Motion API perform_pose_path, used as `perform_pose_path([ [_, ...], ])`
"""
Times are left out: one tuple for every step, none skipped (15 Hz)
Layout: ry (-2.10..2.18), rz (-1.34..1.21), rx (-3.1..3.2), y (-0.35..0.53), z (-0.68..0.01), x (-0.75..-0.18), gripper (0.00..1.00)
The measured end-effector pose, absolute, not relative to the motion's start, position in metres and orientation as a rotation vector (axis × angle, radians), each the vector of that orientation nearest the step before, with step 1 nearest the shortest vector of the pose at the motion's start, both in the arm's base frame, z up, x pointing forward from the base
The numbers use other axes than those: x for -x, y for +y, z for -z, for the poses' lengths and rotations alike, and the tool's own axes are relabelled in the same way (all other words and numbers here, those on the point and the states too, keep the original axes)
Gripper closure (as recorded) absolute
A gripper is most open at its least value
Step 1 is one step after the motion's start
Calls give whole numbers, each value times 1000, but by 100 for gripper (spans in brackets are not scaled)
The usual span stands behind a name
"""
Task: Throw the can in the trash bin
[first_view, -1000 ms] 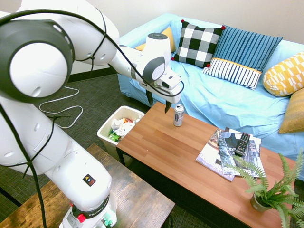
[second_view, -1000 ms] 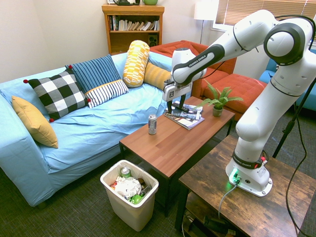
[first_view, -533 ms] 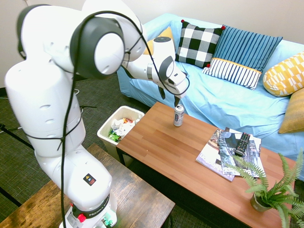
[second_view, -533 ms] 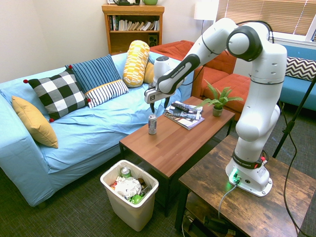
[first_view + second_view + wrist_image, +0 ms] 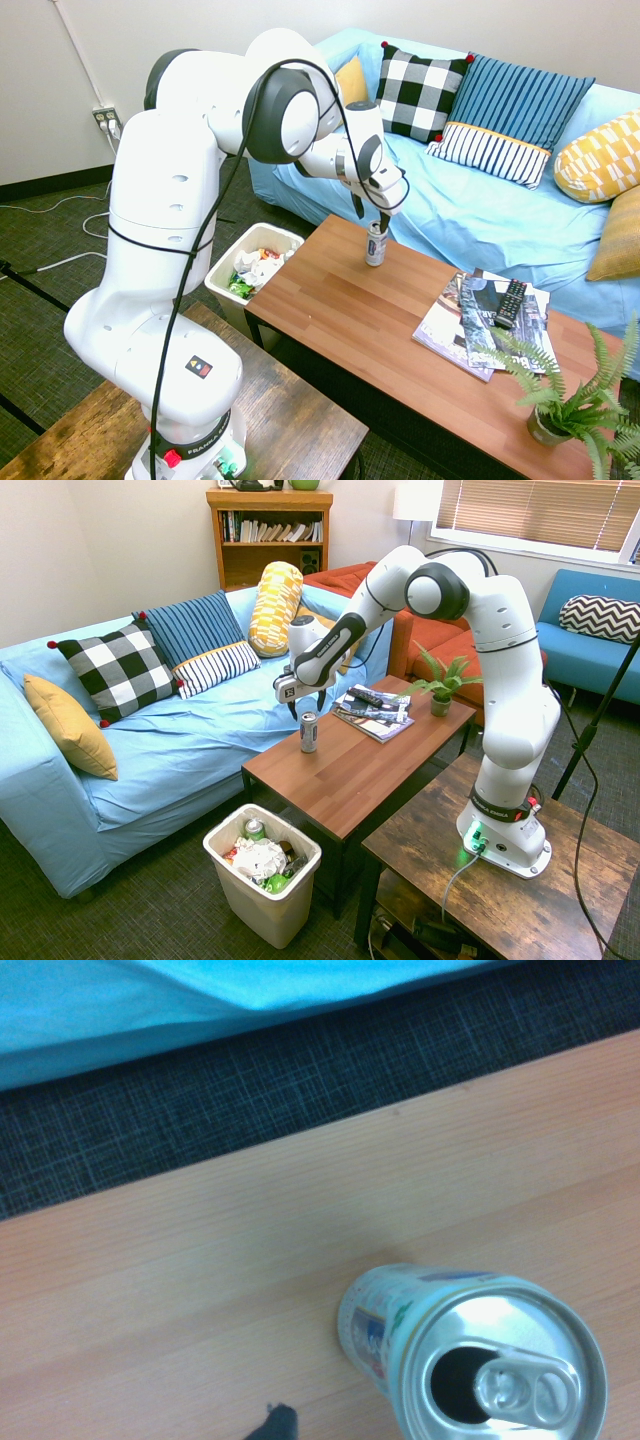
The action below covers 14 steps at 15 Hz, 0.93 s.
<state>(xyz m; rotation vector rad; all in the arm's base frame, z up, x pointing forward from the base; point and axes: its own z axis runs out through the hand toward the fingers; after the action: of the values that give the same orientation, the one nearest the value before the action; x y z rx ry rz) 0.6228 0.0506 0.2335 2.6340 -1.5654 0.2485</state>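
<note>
I am hovering the open gripper point(image 5: 373, 222) just above the can point(image 5: 375, 246), which is standing upright at the coffee table point(image 5: 340, 310) edge nearest the sofa point(image 5: 470, 215). Opened, likely light, thin-walled; I'd pinch mid-body gently.

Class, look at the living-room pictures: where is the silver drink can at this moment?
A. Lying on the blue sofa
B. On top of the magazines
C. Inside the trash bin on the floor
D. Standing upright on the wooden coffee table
D: the can stands upright on the coffee table near its sofa-side edge, with the open gripper just above it.
</note>
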Motion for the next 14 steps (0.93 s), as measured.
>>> perform_pose_path([
  [-1570,-248,-2625,49,-230,-624,0],
  [-1576,-244,-2617,47,-227,-624,0],
  [-1582,-240,-2611,44,-225,-625,0],
  [-1587,-237,-2606,43,-221,-627,0],
  [-1591,-231,-2602,42,-217,-628,0],
  [-1597,-223,-2599,41,-212,-630,0],
  [-1599,-214,-2596,41,-205,-632,0],
  [-1604,-207,-2592,41,-200,-634,0],
  [-1609,-201,-2588,40,-196,-636,0],
  [-1613,-197,-2585,38,-193,-637,100],
  [-1616,-193,-2582,36,-190,-638,100],
  [-1619,-186,-2582,35,-188,-638,100],
  [-1622,-182,-2583,35,-188,-638,100],
  [-1623,-180,-2583,34,-188,-638,100],
])
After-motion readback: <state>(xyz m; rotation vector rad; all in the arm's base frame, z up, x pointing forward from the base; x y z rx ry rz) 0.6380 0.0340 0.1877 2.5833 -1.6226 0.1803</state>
